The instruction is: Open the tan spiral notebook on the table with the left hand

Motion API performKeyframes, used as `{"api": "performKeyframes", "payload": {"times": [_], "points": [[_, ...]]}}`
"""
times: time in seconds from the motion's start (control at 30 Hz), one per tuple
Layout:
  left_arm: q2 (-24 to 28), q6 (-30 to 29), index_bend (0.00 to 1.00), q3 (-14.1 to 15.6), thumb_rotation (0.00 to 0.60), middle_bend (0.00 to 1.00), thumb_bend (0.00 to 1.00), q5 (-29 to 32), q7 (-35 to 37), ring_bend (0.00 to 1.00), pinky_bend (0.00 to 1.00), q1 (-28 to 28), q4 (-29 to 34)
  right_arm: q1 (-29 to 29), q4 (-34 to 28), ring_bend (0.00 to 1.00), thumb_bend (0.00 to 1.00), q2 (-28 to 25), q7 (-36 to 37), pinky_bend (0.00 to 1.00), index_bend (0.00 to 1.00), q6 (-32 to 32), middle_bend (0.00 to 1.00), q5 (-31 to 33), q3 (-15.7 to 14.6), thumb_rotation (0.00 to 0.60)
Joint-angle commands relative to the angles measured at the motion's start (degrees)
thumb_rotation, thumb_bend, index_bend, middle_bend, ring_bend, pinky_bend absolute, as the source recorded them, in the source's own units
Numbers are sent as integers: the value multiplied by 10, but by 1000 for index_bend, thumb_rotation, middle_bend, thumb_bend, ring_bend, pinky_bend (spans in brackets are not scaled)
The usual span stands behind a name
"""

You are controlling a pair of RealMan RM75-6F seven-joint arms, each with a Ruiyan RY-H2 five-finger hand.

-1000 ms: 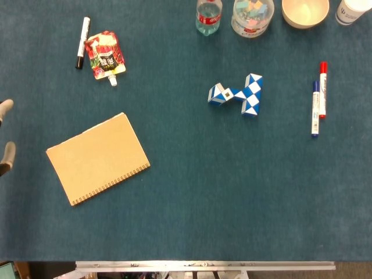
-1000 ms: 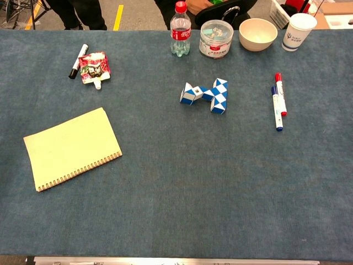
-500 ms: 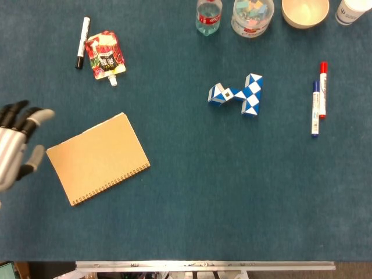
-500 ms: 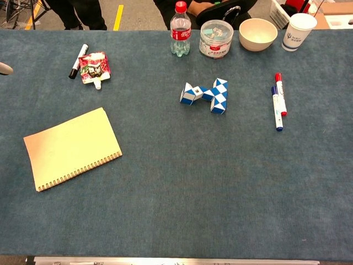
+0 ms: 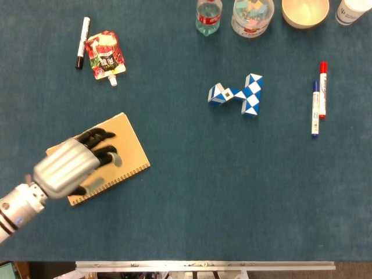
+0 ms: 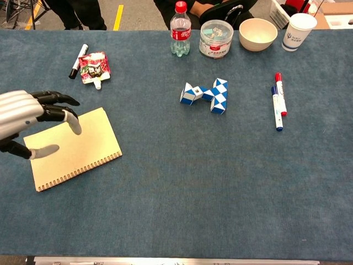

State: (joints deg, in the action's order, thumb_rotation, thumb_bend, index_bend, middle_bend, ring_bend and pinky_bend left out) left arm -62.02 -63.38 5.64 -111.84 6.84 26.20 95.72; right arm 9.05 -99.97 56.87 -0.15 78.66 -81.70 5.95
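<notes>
The tan spiral notebook (image 5: 125, 145) (image 6: 88, 146) lies closed and flat at the table's left, its wire binding along the near edge. My left hand (image 5: 72, 164) (image 6: 30, 118) hovers over the notebook's left half with its fingers spread and nothing in them; whether it touches the cover I cannot tell. It hides part of the cover in the head view. My right hand shows in neither view.
A black marker (image 5: 82, 42) and a red snack pouch (image 5: 105, 54) lie beyond the notebook. A blue-and-white snake puzzle (image 5: 238, 95) sits mid-table, two markers (image 5: 318, 99) at the right. A bottle (image 6: 177, 28), a tub (image 6: 216, 38), a bowl (image 6: 257, 33) and a cup (image 6: 298, 31) line the far edge.
My left hand has come in from the left edge and now sits over the notebook. The notebook has not moved and stays closed.
</notes>
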Motion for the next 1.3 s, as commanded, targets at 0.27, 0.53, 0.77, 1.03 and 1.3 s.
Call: {"api": "performKeyframes", "payload": {"times": [0.27, 0.53, 0.77, 1.03, 1.3], "points": [[-45, 98, 333, 25, 191, 249, 325, -8, -70, 37, 76, 56, -15, -4, 0, 209, 396, -1, 1, 306, 339, 3, 275, 1, -3, 600], [-79, 113, 329, 40, 189, 249, 325, 3, -102, 36, 76, 62, -24, -8, 4, 209, 395, 0, 4, 306, 339, 5, 275, 3, -6, 600], [-106, 131, 329, 40, 191, 248, 325, 29, -108, 36, 75, 74, -40, -11, 8, 209, 395, 1, 9, 306, 339, 8, 275, 2, -7, 600], [-119, 148, 329, 44, 176, 249, 325, 55, -112, 36, 76, 86, -55, -17, 10, 209, 396, 0, 12, 306, 339, 17, 275, 1, -7, 600], [-119, 157, 329, 41, 147, 249, 325, 85, -123, 36, 75, 94, -62, -19, 10, 209, 395, 0, 13, 306, 339, 20, 275, 1, -7, 600]]}}
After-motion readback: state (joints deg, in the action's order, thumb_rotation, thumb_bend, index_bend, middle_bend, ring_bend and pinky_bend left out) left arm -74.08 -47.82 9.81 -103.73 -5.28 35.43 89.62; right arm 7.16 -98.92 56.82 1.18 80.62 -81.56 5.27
